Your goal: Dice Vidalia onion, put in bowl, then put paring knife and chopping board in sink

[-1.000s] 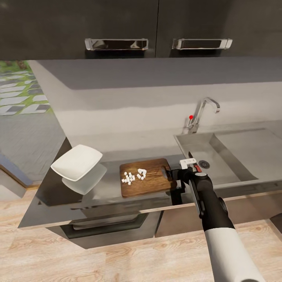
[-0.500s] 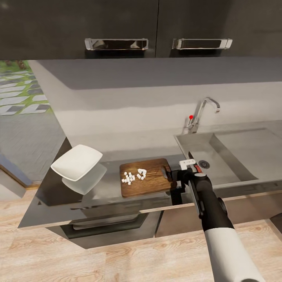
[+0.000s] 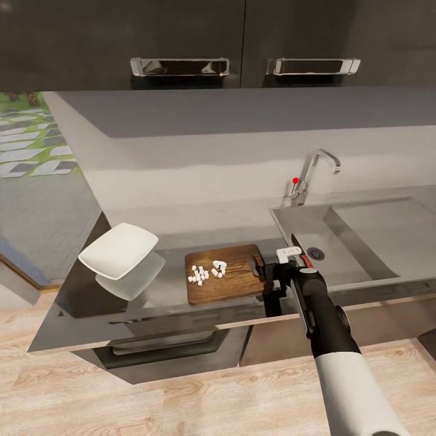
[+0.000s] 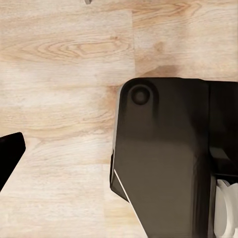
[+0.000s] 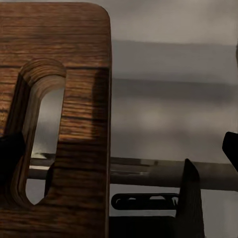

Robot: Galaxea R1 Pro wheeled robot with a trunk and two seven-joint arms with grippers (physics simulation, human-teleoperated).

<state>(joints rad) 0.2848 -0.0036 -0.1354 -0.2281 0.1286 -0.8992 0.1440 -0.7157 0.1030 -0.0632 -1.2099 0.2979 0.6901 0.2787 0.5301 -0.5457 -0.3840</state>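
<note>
The brown chopping board (image 3: 233,280) lies on the grey countertop (image 3: 163,293) left of the sink (image 3: 363,233), with several white diced onion pieces (image 3: 206,272) on it. My right gripper (image 3: 261,270) is open at the board's slotted handle end. In the right wrist view the board (image 5: 84,99) and its slot sit between the dark fingers (image 5: 10,156) of the gripper (image 5: 119,158). The paring knife (image 3: 306,261), red handle and dark blade, lies in the sink beside the drain, partly behind my wrist. The white bowl (image 3: 118,249) stands at the counter's left. My left gripper hangs over the floor, one finger (image 4: 9,158) at the frame's edge.
A chrome faucet (image 3: 313,172) with a red knob stands behind the sink. Dark upper cabinets (image 3: 181,36) hang above. An oven front (image 3: 163,348) sits under the counter. In the left wrist view the robot's black base (image 4: 163,158) stands on the light wood floor (image 4: 59,64).
My right gripper has crept slightly toward the board's handle end. Board, onion pieces, bowl and knife have stayed put.
</note>
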